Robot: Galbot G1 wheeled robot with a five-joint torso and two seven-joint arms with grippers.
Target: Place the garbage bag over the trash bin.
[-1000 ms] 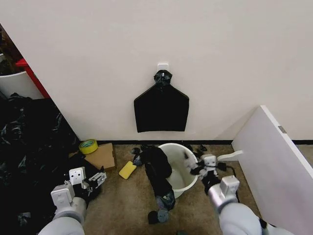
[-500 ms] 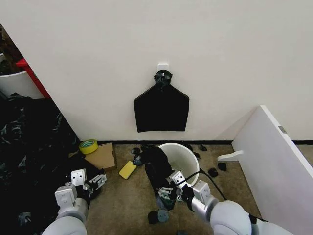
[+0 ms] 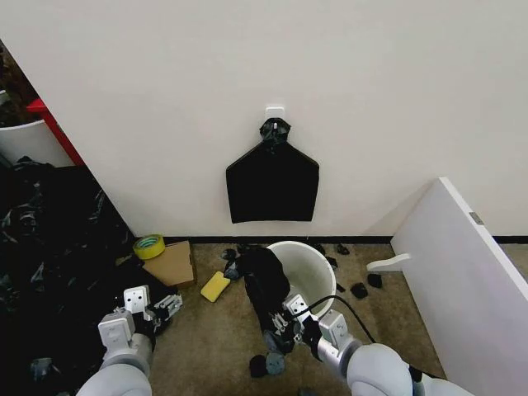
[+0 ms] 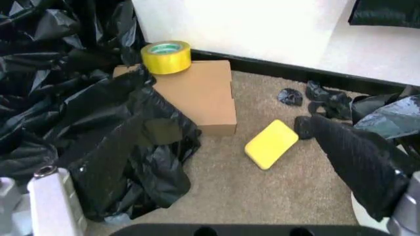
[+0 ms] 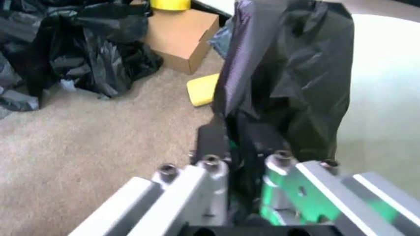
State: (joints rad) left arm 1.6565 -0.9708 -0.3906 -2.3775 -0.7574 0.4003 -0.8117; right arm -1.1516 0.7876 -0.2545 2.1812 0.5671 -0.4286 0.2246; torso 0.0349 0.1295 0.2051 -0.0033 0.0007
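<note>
One garbage bag (image 3: 266,289) draped over one trash bin (image 3: 312,268), right hand (image 3: 290,323) grasping it; left hand (image 3: 165,308) released

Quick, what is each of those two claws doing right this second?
Left gripper: open, empty, low beside the pile of black bags.
Right gripper: shut on the garbage bag draped over the trash bin rim.

trash bin (image 3: 311,266) left rim: hidden under garbage bag (image 3: 266,290)
right gripper (image 5: 244,173) grip: perhaps pinching bag; fingertips buried in folds
</note>
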